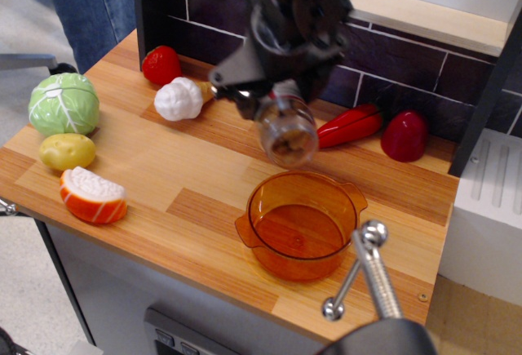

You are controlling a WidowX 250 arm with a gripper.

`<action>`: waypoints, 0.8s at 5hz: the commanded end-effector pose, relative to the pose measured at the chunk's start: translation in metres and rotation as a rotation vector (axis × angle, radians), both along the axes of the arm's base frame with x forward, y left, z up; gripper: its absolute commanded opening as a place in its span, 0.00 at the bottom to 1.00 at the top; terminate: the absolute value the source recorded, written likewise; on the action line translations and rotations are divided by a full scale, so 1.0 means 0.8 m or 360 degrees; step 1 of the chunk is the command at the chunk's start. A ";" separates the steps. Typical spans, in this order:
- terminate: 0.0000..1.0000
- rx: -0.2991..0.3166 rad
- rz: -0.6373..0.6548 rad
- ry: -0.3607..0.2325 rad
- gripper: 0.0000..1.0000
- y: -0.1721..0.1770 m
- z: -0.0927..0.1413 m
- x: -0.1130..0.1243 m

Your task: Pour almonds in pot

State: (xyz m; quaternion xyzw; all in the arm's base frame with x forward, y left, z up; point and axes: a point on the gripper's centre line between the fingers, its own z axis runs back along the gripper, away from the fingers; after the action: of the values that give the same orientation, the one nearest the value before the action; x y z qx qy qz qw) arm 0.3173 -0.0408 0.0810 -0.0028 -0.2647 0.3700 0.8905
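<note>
The translucent orange pot (300,223) with two small side handles sits on the wooden counter near the front right; its inside looks empty. My gripper (273,98) is shut on a clear jar (286,132) and holds it in the air, tilted with its mouth down and toward the camera, just above and behind the pot's far rim. The tan-brown almonds (290,144) show through the jar's mouth end. The jar's label is mostly hidden by the fingers.
On the counter (163,167) lie a garlic bulb, a strawberry (161,64), a cabbage (64,103), a potato (67,151), an orange slice (92,196), a red chili pepper (351,126) and a red bell pepper (404,135). A metal rod (371,269) juts in at the front right.
</note>
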 end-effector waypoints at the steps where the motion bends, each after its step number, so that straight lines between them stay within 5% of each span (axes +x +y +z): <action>1: 0.00 0.0118 -0.0037 -0.0354 0.00 -0.006 0.012 0.007; 4: 0.00 0.0242 -0.0180 -0.0686 0.00 -0.025 0.017 -0.003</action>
State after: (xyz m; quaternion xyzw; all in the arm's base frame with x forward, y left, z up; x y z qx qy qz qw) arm 0.3116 -0.0649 0.0828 -0.0123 -0.4604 0.2766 0.8434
